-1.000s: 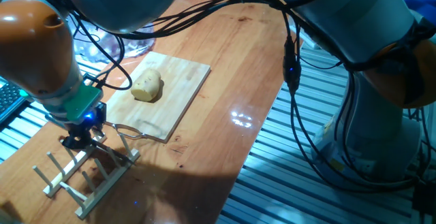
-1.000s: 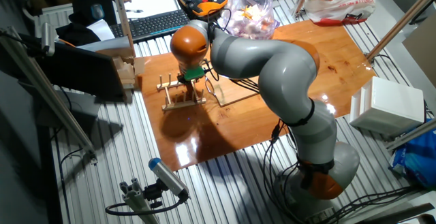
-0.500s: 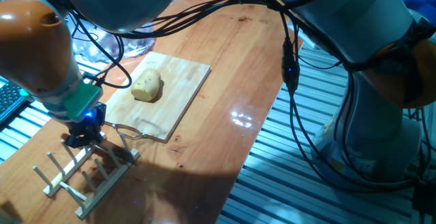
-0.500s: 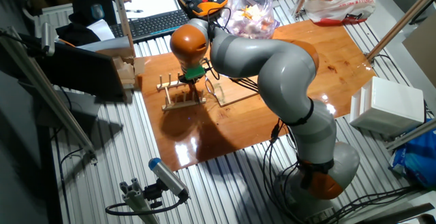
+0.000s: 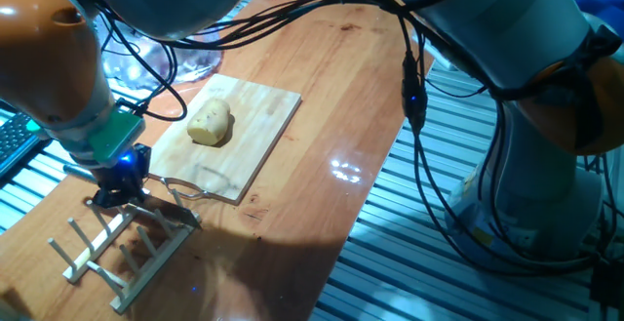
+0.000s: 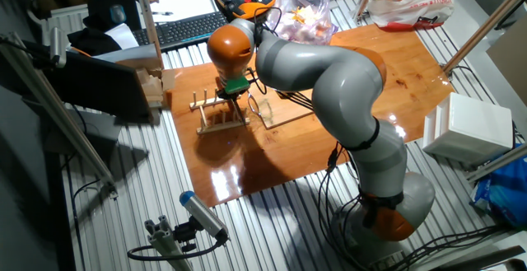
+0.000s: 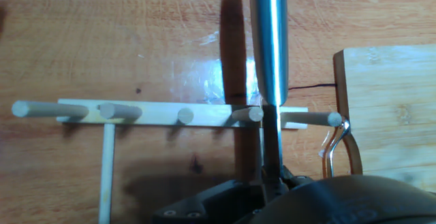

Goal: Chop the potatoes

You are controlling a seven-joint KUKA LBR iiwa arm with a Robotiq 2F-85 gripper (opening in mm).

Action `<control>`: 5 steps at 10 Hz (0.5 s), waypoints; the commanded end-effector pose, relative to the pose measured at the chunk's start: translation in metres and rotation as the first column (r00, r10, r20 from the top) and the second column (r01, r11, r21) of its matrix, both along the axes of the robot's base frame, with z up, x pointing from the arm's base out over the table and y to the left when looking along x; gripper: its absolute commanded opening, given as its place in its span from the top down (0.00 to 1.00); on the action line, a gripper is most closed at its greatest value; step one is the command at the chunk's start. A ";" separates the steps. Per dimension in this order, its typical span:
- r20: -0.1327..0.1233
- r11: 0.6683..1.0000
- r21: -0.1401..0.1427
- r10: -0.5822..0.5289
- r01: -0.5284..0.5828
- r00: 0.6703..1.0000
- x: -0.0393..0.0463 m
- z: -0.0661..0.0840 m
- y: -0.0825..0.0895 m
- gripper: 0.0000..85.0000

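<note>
**Inspector:** State the gripper's position.

**Assistant:** The gripper (image 5: 119, 192) sits low over the wooden peg rack (image 5: 122, 246) at the near end of the table (image 5: 331, 87), just off the short edge of the cutting board (image 5: 229, 136). In the other fixed view the gripper (image 6: 234, 96) is directly above the rack (image 6: 221, 114).

**Inspector:** Jaws?

**Assistant:** Closed tight on a knife (image 7: 268, 47). The hand view shows the bright metal handle running straight out from between the fingers, passing among the rack's pegs (image 7: 246, 114). The fingertips themselves are hidden by the gripper body.

**Inspector:** Is the knife touching the rack?

**Assistant:** Cannot tell. It crosses the peg line in the hand view, but contact is not clear.

**Inspector:** Location of the potato?

**Assistant:** One pale potato (image 5: 210, 124) lies on the cutting board, towards its middle, well apart from the gripper. It appears as a single lump; any cut line is too small to confirm.

**Inspector:** Anything else beside the board?

**Assistant:** A bent wire handle (image 5: 185, 188) lies at the board's near edge, between board and rack. The hand view shows it (image 7: 336, 142) against the board corner (image 7: 388, 94). A clear plastic bag (image 6: 300, 17) sits at the far end of the table.
</note>
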State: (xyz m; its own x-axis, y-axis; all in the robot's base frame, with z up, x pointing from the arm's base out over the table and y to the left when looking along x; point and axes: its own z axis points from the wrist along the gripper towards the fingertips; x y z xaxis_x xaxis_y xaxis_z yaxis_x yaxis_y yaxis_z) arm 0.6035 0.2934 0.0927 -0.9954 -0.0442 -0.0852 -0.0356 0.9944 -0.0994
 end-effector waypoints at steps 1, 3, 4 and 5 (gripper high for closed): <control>-0.001 1.000 -0.002 0.000 0.000 1.000 -0.0001 0.000 0.000 1.00; -0.008 1.000 0.021 0.002 -0.002 1.000 0.0001 0.003 0.000 1.00; -0.030 0.997 0.071 -0.007 0.009 1.000 0.0020 0.013 -0.001 1.00; -0.051 0.992 0.123 -0.028 0.034 0.998 0.0015 0.026 -0.002 1.00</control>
State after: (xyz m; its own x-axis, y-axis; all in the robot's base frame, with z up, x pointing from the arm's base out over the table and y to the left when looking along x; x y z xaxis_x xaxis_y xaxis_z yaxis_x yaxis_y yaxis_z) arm 0.6043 0.2915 0.1157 -0.9994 -0.0044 -0.0356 -0.0043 1.0000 -0.0018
